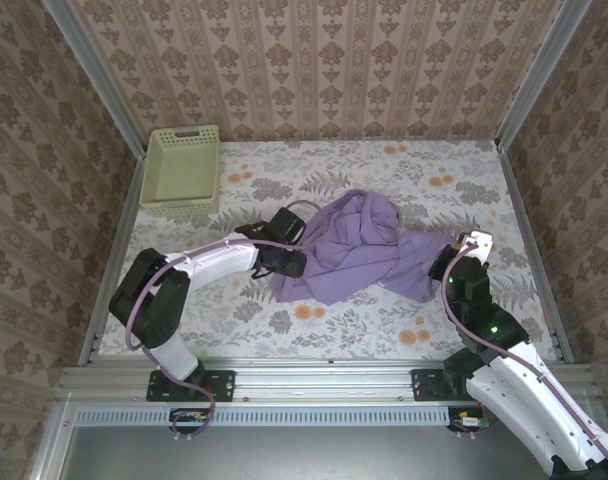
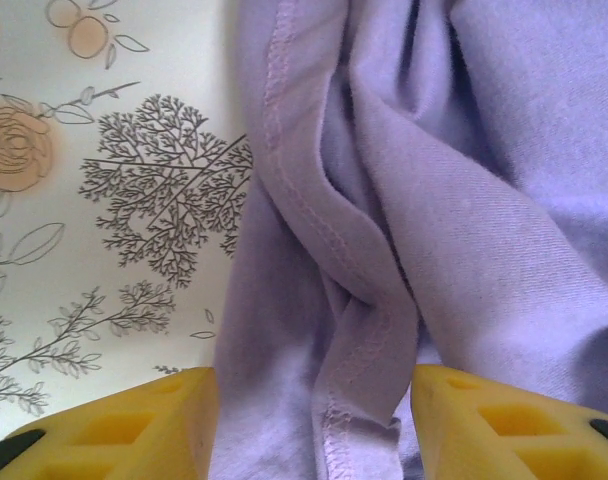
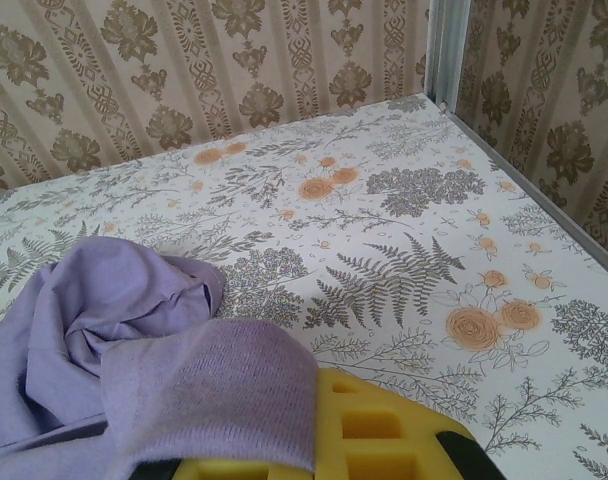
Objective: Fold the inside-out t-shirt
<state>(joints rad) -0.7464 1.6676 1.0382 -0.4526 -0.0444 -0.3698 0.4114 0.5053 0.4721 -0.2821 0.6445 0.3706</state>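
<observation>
The lavender inside-out t-shirt (image 1: 352, 250) lies crumpled on the flowered table (image 1: 334, 322), stretching from centre to right. My left gripper (image 1: 296, 262) is at its left edge. In the left wrist view the yellow fingers (image 2: 134, 428) stand apart, and a loose stitched hem fold of the t-shirt (image 2: 369, 300) hangs between them, unpinched. My right gripper (image 1: 448, 264) is shut on the shirt's right end. In the right wrist view the purple fabric (image 3: 214, 395) drapes over its yellow finger (image 3: 384, 430).
A pale green plastic basket (image 1: 182, 172) stands at the back left corner. Patterned walls with metal posts (image 1: 529, 75) close in the table on three sides. Bare tabletop lies along the front (image 1: 314, 325) and at the back right (image 3: 404, 200).
</observation>
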